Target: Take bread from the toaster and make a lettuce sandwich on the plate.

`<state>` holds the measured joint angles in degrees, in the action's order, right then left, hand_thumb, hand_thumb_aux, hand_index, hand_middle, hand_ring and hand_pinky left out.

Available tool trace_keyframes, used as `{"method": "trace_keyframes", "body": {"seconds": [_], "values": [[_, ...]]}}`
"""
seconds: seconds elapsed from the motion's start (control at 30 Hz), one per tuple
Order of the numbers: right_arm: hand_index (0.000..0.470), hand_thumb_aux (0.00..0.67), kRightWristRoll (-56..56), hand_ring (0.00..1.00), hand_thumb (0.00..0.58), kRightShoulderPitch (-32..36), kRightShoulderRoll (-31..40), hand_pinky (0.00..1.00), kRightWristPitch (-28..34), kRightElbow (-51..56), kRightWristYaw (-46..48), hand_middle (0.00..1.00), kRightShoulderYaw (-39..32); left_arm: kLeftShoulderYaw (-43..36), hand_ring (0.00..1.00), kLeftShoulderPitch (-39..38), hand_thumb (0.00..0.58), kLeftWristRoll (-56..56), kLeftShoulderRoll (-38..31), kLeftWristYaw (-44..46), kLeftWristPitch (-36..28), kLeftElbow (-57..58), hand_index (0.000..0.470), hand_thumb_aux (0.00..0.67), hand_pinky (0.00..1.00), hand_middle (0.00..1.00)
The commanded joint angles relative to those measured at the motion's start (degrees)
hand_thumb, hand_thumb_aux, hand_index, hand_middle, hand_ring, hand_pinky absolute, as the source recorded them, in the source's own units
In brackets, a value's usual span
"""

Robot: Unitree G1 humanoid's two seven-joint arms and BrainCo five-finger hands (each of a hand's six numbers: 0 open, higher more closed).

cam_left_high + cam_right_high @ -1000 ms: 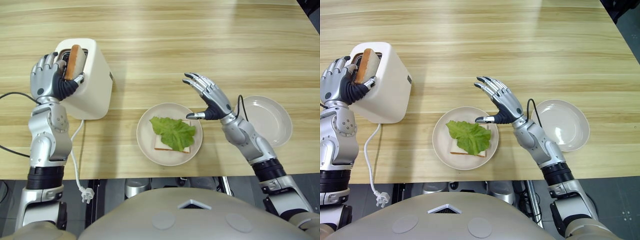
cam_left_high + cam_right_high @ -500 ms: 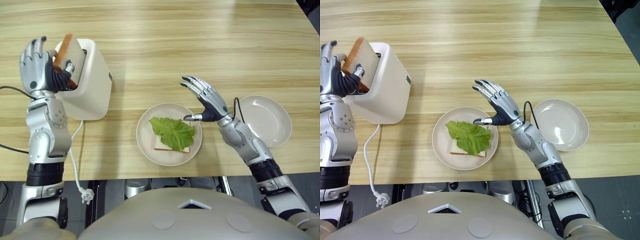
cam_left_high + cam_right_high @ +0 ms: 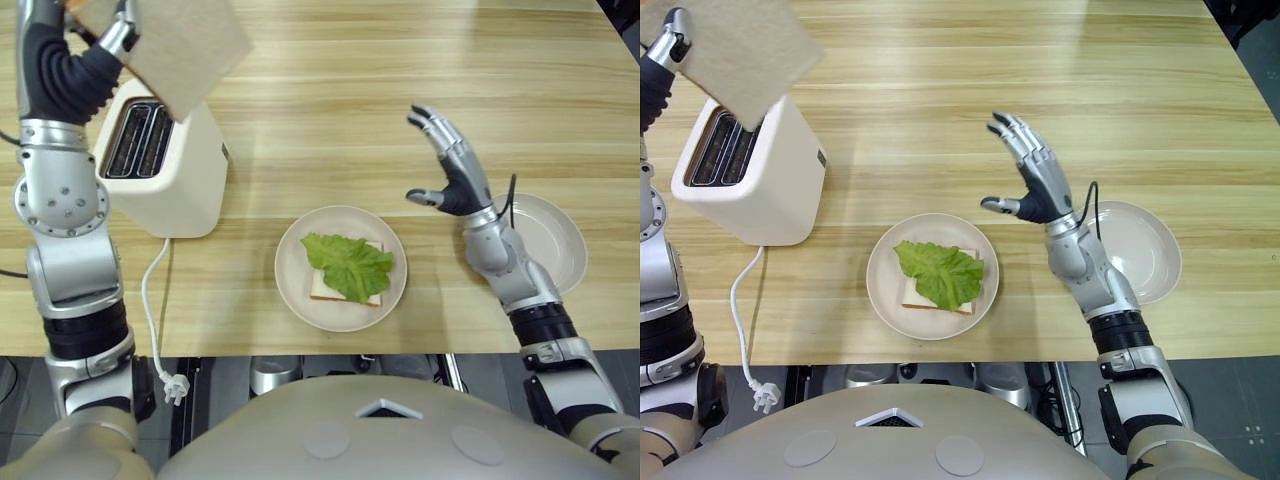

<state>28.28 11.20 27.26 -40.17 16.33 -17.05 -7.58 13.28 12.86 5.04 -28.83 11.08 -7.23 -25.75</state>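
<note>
Left hand (image 3: 70, 55) grips bread slice (image 3: 185, 45) above toaster (image 3: 165, 175); right hand (image 3: 452, 172) splayed, empty. Advise: level slice, lower squarely onto lettuce (image 3: 348, 262) on plate (image 3: 291, 292).

Bread (image 3: 735, 50) is held over the toaster (image 3: 755, 190) by the left hand (image 3: 655, 75). Lettuce (image 3: 938, 272) is laid over a slice (image 3: 915, 298) on the plate (image 3: 880, 290).

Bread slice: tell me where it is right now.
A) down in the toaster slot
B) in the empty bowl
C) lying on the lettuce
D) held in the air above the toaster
D: the left hand grips the bread slice in the air above the toaster, clear of its slots.
</note>
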Motion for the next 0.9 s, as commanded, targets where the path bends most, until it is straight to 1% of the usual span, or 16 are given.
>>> {"method": "trace_keyframes", "body": {"seconds": [0.03, 0.13, 0.2, 0.3, 0.4, 0.57, 0.7, 0.9], "values": [[0.000, 0.000, -4.52, 0.00, 0.000, 2.11, 1.40, 0.00, -2.22, 2.88, 1.07, 0.00, 3.88, -4.88, 1.00, -1.61, 0.580, -12.35, 2.55, 10.33, -3.41, 1.30, 0.460, 0.670, 1.00, 1.00], [0.000, 0.000, -5.01, 0.00, 0.000, 3.23, 2.04, 0.00, -3.01, 4.60, 1.47, 0.00, 5.21, -8.90, 1.00, -4.28, 0.580, -19.42, 4.46, 17.84, -5.93, 4.70, 0.460, 0.670, 1.00, 1.00], [0.000, 0.000, -4.96, 0.00, 0.000, 3.73, 2.10, 0.00, -3.42, 5.25, 1.68, 0.00, 5.42, -10.32, 1.00, -5.41, 0.580, -21.93, 5.51, 20.31, -6.94, 7.37, 0.460, 0.670, 1.00, 1.00], [0.000, 0.000, -4.67, 0.00, 0.000, 4.28, 1.81, 0.00, -3.65, 6.24, 1.80, 0.00, 5.33, -12.84, 1.00, -6.01, 0.580, -22.60, 7.10, 22.17, -7.54, 12.01, 0.460, 0.670, 1.00, 1.00], [0.000, 0.000, -4.54, 0.00, 0.000, 4.46, 1.35, 0.00, -3.87, 7.29, 1.81, 0.00, 5.14, -15.45, 1.00, -6.05, 0.580, -21.48, 8.17, 23.47, -7.06, 14.82, 0.460, 0.670, 1.00, 1.00], [0.000, 0.000, -4.14, 0.00, 0.000, 4.31, 0.73, 0.00, -4.05, 7.95, 1.94, 0.00, 4.92, -21.71, 1.00, -6.85, 0.580, -16.77, 8.20, 25.64, -3.70, 20.04, 0.460, 0.670, 1.00, 1.00], [0.000, 0.000, -3.80, 0.00, 0.000, 4.27, 0.36, 0.00, -3.86, 8.55, 2.05, 0.00, 4.85, -25.30, 1.00, -5.74, 0.580, -12.36, 8.71, 25.70, -0.52, 25.92, 0.460, 0.670, 1.00, 1.00], [0.000, 0.000, -3.09, 0.00, 0.000, 4.25, -0.28, 0.00, -3.26, 8.80, 2.25, 0.00, 4.57, -29.54, 1.00, -3.81, 0.580, -8.36, 8.91, 28.15, 2.62, 32.53, 0.460, 0.670, 1.00, 1.00]]}}
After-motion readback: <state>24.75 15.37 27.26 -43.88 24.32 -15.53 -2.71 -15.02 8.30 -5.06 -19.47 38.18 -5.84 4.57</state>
